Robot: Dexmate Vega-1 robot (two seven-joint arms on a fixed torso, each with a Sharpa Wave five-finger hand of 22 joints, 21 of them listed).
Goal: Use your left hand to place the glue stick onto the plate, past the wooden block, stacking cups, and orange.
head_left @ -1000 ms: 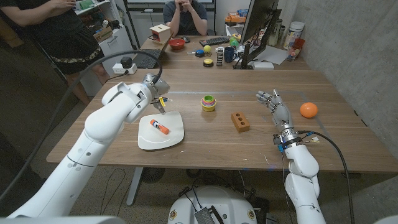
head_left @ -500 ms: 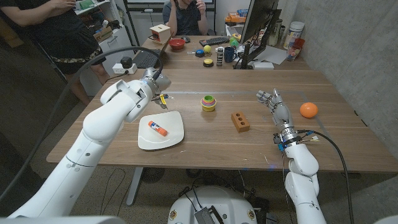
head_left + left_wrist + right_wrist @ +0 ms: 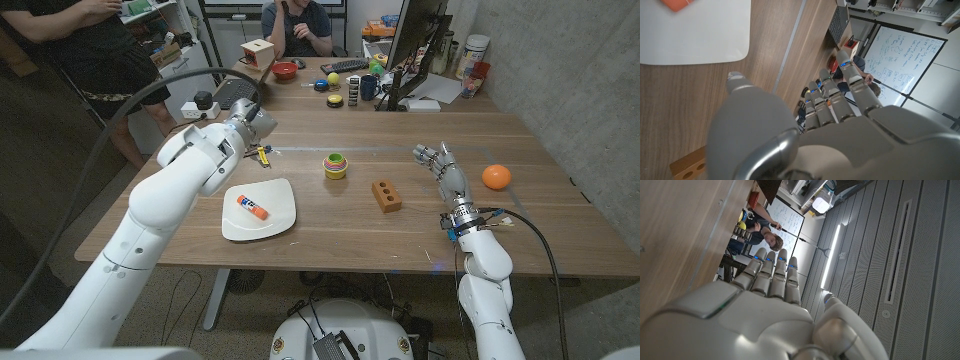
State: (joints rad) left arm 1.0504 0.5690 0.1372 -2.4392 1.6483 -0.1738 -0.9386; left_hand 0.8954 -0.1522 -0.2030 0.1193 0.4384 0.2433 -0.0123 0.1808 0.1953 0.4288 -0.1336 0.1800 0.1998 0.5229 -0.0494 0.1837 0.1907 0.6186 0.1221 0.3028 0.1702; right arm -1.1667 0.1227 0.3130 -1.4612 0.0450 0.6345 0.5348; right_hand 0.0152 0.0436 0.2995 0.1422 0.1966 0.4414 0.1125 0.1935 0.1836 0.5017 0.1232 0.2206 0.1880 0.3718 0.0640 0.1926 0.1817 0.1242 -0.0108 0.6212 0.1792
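From my seat I see the glue stick (image 3: 254, 206) lying on the white plate (image 3: 280, 215), longer orange end toward the front right, a little tilted across the plate. The plate sits near the front edge of the desk (image 3: 330, 235), left of the middle. My left hand (image 3: 252, 127) hangs above the desk beyond the plate, nearer the far left corner; in the left wrist view its fingers (image 3: 850, 85) reach out straight and side by side, holding nothing, with the plate's corner (image 3: 715, 40) and the wood grain past them. A small yellow and blue thing (image 3: 263, 154) lies on the desk just beside that hand; I cannot tell what it is.

The stacking cups (image 3: 335, 165) stand about mid-desk, the wooden block (image 3: 386, 194) closer to the front and to their right, and the orange (image 3: 496, 177) well toward the right edge. My right hand (image 3: 441, 167) stands raised between block and orange, fingers extended and close together, empty; the right wrist view shows the fingers (image 3: 772, 272) straight.

The desk is brown wood with a pale seam running across it. Beyond its far edge a second table carries a monitor (image 3: 410, 40), a keyboard, a red bowl (image 3: 285, 70) and clutter. A person (image 3: 300, 25) sits behind that table, another person (image 3: 90, 50) stands at the left. A grey concrete wall closes the right side, and the wrist views catch a whiteboard (image 3: 900, 55).
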